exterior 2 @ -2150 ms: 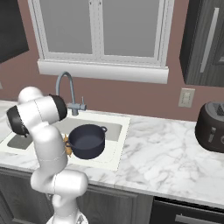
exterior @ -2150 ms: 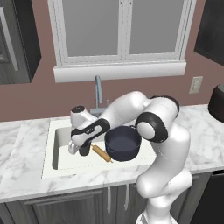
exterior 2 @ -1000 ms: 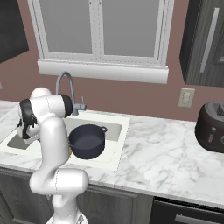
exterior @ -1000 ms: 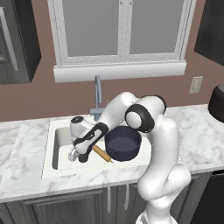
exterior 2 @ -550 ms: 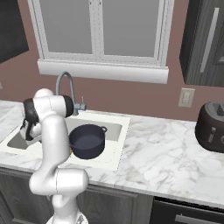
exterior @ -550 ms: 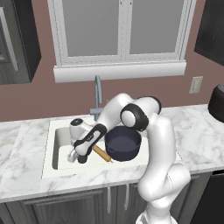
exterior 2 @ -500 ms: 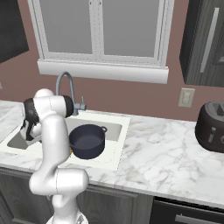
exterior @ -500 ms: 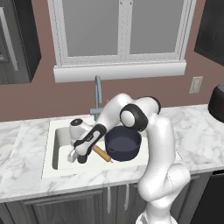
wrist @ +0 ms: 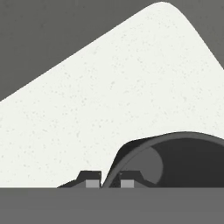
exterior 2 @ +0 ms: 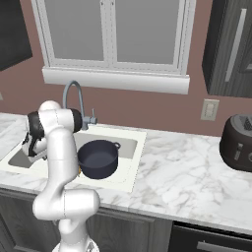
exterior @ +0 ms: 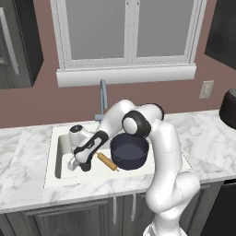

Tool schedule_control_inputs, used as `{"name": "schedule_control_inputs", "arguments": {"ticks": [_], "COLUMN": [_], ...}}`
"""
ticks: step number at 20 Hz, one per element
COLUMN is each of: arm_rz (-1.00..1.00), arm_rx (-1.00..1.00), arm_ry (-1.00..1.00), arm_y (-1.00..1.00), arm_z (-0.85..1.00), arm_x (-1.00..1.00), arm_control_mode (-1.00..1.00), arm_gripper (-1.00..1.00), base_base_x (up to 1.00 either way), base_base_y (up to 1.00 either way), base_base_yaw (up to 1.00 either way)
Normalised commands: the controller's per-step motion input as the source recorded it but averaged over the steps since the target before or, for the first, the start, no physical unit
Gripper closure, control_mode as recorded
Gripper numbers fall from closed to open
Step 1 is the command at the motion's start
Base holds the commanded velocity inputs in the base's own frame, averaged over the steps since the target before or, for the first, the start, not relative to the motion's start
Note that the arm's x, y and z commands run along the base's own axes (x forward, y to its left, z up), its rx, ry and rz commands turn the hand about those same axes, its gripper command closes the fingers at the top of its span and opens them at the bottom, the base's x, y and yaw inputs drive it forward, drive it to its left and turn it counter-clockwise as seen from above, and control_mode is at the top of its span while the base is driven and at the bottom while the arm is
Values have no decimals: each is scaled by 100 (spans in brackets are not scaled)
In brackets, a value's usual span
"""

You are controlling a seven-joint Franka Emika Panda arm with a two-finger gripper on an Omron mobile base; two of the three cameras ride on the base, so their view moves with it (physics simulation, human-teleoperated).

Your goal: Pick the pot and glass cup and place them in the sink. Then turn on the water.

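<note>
In the sink point(exterior: 51, 170), a rolling pin point(exterior: 107, 161) lies beside the pot point(exterior: 130, 151).

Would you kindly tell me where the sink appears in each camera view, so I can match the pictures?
Left base view: the sink lies left of centre, under the arm.
Right base view: lower left, partly behind the arm.
Hand view: its white floor spans the middle.
Shared landmark: the pot, at the sink's right end in both base views.
</note>
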Motion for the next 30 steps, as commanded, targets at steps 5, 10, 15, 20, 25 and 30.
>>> {"name": "schedule_control_inputs", "arguments": {"ticks": [5, 10, 15, 20, 25, 30], "arm_rz": [0, 0, 0, 0, 0, 0], "arm_rx": [0, 0, 0, 0, 0, 0], "arm_ry": [0, 0, 0, 0, 0, 0], "arm_y": [1, 0, 0, 0, 0, 0], "arm_z": [-7, 0, 0, 0, 0, 17], "arm_x": [11, 1, 0, 0, 0, 0], "arm_control_mode": [-100, -100, -100, -100, -100, -100], "arm_gripper": [100, 100, 100, -100, -100, -100], "base_base_x": [0, 0, 0, 0, 0, 0], "base_base_y": [0, 0, 0, 0, 0, 0], "base_base_yaw": [0, 0, 0, 0, 0, 0]}}
